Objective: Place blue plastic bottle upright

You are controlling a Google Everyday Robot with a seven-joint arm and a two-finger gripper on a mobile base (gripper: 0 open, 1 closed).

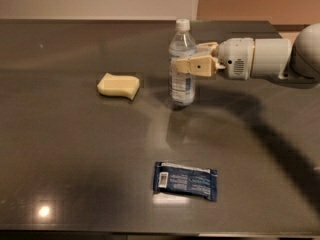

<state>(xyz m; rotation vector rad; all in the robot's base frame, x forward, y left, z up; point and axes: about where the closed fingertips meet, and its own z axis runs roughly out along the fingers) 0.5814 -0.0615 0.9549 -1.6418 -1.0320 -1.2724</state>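
Toward the back of the dark, glossy grey tabletop (pixel 75 149), right of its middle, stood the blue plastic bottle (pixel 182 86), a small clear water container with a pale blue-white printed label around its middle. It was upright, with its base resting on the tabletop and its white screw cap (pixel 183 24) on top. A faint reflection of the bottle showed on the glossy surface just in front of it.

The beige two-finger gripper (pixel 182 59) reached in from the right at about the bottle's mid-height. It was pinching the bottle: one finger (pixel 192 65) lay flat across the near side of the clear plastic, and the other passed behind it. The rounded white-and-grey arm (pixel 260 58) ran level from the gripper to the right edge of the view, casting a broad shadow on the tabletop beneath it.

To the left of the bottle, apart from it, lay a pale yellow, roughly rectangular sponge (pixel 118 85). Well in front of the bottle, near the front edge of the tabletop, a flat dark-blue snack wrapper (pixel 185 180) with white print lay on its own, touching nothing else.
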